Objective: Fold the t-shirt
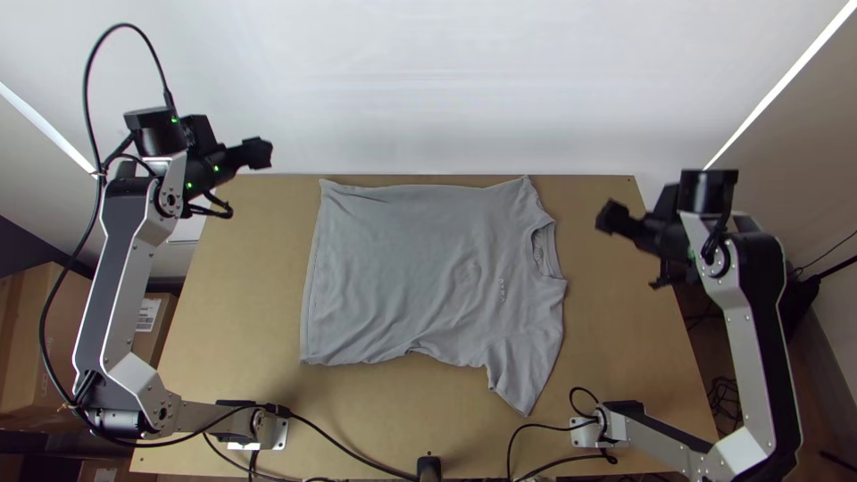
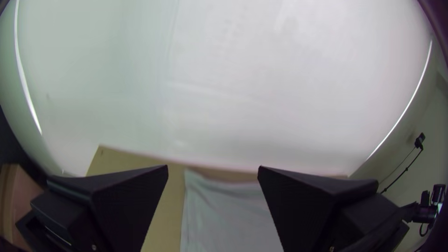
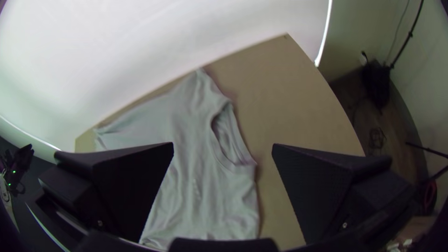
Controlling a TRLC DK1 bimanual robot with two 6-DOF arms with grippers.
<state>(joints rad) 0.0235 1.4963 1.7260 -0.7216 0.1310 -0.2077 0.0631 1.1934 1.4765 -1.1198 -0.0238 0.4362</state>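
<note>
Your grey fabric t-shirt (image 1: 420, 268) lies spread on the light wooden worktop (image 1: 241, 303), hem left, collar right. Your black, flat-fingered left end effector (image 2: 213, 168) and matching right end effector (image 3: 223, 145) are spread, empty. Expect light, limp cloth; pinch near hem corner and near sleeve.

Shirt (image 1: 420, 259) plain grey; table (image 1: 241, 312) tan; tool fingers (image 3: 135, 186) black.

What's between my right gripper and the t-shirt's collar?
Just a strip of bare wooden tabletop, seen in the top view, between the right gripper and the t-shirt's collar.
</note>
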